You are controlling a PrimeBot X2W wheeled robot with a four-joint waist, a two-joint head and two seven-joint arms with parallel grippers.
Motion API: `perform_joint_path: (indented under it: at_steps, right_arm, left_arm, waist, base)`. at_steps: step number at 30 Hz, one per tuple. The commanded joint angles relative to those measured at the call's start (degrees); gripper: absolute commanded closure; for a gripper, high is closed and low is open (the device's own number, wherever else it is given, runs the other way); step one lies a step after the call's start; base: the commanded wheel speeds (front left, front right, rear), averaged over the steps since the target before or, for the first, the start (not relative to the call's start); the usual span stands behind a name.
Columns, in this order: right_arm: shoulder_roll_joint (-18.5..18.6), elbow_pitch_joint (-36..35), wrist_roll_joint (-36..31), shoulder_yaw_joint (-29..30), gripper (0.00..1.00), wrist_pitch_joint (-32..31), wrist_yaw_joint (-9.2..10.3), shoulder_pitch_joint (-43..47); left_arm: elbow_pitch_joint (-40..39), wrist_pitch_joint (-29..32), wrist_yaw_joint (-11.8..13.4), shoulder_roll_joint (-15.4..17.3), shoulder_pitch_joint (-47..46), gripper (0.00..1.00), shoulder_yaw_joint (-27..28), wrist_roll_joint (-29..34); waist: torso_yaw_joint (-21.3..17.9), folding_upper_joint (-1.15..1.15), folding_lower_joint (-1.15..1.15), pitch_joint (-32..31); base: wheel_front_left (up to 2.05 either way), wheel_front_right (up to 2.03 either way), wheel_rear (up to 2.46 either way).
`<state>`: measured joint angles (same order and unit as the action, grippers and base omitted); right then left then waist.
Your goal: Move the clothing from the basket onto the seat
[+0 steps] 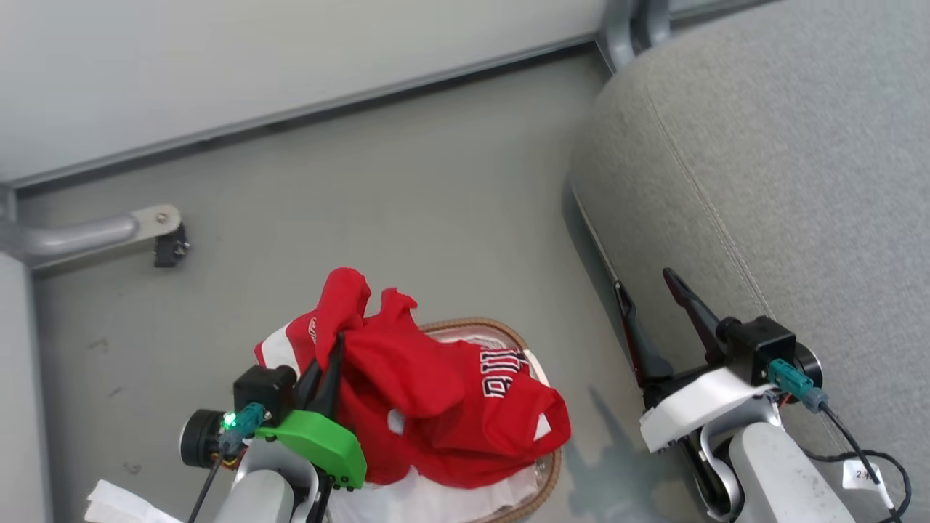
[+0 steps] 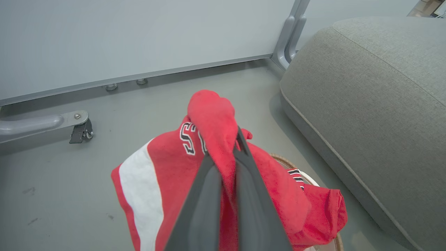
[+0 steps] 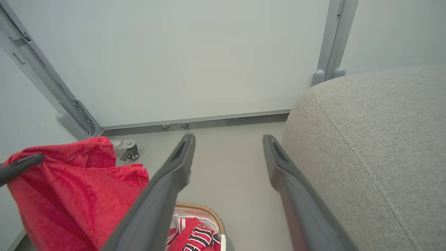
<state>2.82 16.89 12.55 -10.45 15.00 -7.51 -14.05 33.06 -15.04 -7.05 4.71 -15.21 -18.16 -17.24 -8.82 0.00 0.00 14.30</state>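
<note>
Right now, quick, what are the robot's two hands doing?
Left gripper: shut on the red clothing.
Right gripper: open, holding nothing.

black letters edged in white run across the red jersey (image 1: 501,374) in the lower middle of the head view. folds break them up: what shows looks like "bu" followed by upright strokes, with no whole word readable. in the middle of the left wrist view the same kind of lettering shows an "s" and the start of a second letter cut off by a fold. a small white tag (image 1: 864,476) on a black cable (image 1: 843,431) at the lower right of the head view bears a "2" and marks too small to read.
</note>
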Motion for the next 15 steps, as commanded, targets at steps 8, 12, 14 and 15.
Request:
perform_joint_path:
  at_steps: [8,12,14,15]
  right_arm:
    - [0.2,1.3,-0.7,-1.1,0.00,0.3,0.04,3.3]
    - [0.2,1.9,-0.9,-1.5,0.00,0.3,0.04,4.8]
    - [0.3,2.3,-0.8,-2.0,0.00,0.3,0.04,5.7]
    - [0.5,2.5,-0.8,-2.3,0.00,0.3,0.04,6.0]
  left_arm:
    - [-9.7,-0.2,-0.5,-1.4,1.3,1.00,2.4,0.6]
    - [-14.5,-0.2,-0.5,-1.5,0.3,1.00,2.1,-0.5]
    - [-16.4,-0.2,-0.5,-1.6,-0.1,1.00,2.4,-1.3]
    - [-17.6,-0.2,-0.5,-1.6,-0.4,1.00,2.4,-1.4]
  waist:
    - [3.9,0.00,0.00,-7.2]
    - [4.0,0.00,0.00,-8.9]
    - [3.9,0.00,0.00,-9.6]
    - [3.8,0.00,0.00,-10.0]
  base:
    - [0.00,0.00,0.00]
    - [0.00,0.00,0.00]
    - [0.00,0.00,0.00]
    - [0.00,0.00,0.00]
